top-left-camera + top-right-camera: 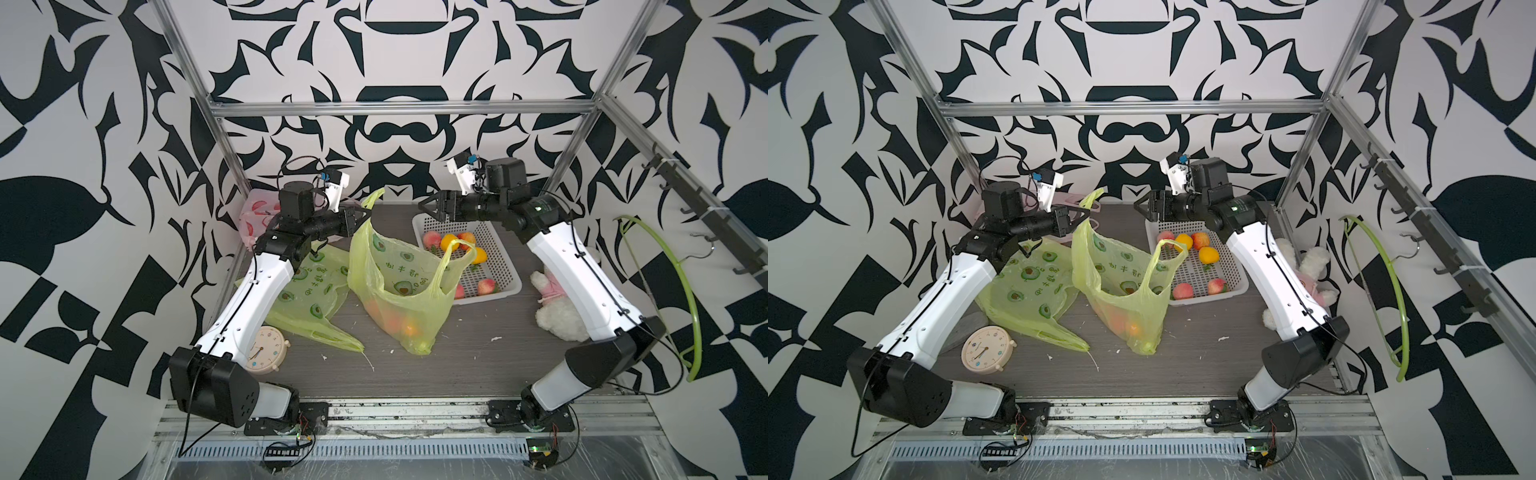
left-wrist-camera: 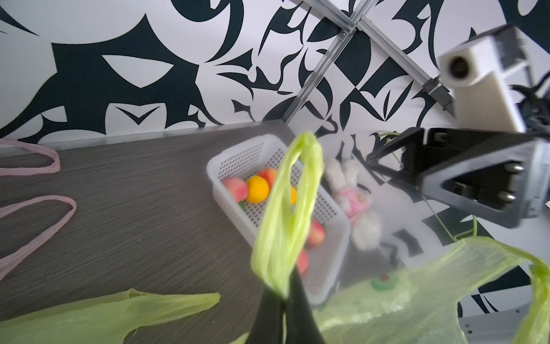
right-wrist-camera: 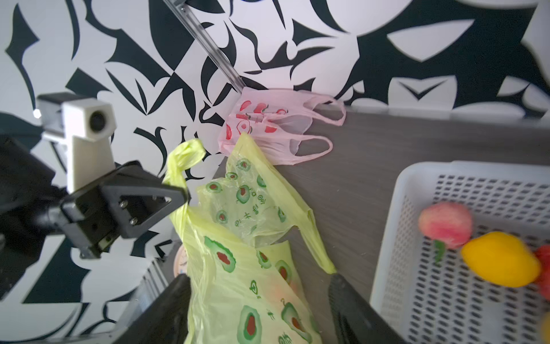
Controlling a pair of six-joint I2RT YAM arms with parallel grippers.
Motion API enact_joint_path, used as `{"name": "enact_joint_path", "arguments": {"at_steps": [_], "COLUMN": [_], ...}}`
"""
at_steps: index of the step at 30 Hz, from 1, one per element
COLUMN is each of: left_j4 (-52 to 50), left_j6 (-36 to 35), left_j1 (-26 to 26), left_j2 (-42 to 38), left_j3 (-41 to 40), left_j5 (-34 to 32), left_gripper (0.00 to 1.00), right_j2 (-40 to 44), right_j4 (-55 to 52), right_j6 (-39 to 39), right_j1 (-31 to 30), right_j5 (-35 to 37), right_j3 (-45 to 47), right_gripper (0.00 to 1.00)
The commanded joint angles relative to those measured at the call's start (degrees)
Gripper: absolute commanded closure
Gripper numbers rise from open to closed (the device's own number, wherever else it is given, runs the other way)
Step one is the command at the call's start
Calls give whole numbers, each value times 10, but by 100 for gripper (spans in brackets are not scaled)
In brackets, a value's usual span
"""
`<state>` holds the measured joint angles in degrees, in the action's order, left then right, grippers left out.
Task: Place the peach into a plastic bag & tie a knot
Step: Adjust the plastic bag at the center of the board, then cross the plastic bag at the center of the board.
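One handle (image 1: 372,198) of the fruit-laden, avocado-printed green bag (image 1: 399,299) sits pinched in the left gripper (image 1: 366,214); the right gripper (image 1: 424,206) gapes.

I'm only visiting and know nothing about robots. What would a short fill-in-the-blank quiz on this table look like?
The left gripper is shut on a handle of the upright bag, whose colour is ___.
The right gripper stands ___, holding nothing.
The clock lies beside the ___ arm.
Missing words: green; open; left.
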<state>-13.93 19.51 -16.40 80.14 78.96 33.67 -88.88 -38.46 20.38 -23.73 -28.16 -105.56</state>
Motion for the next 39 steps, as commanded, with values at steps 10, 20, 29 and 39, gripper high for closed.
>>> {"name": "enact_joint_path", "arguments": {"at_steps": [10,20,29,39], "left_j4": [0,-11,-16,-20], "left_j6": [2,-2,-2,-3], "left_j1": [1,1,1,1], "left_j2": [21,27,32,31], "left_j3": [29,39,41,43], "left_j5": [-14,-36,-33,-28], "left_gripper": [100,100,100,100], "right_j2": [167,207,165,122], "right_j4": [-56,-138,-167,-181], "right_j6": [-47,-43,-50,-64], "right_j1": [-4,-75,-137,-150], "right_j5": [72,232,345,385], "right_j3": [70,65,27,2], "right_gripper": [18,13,1,0]}}
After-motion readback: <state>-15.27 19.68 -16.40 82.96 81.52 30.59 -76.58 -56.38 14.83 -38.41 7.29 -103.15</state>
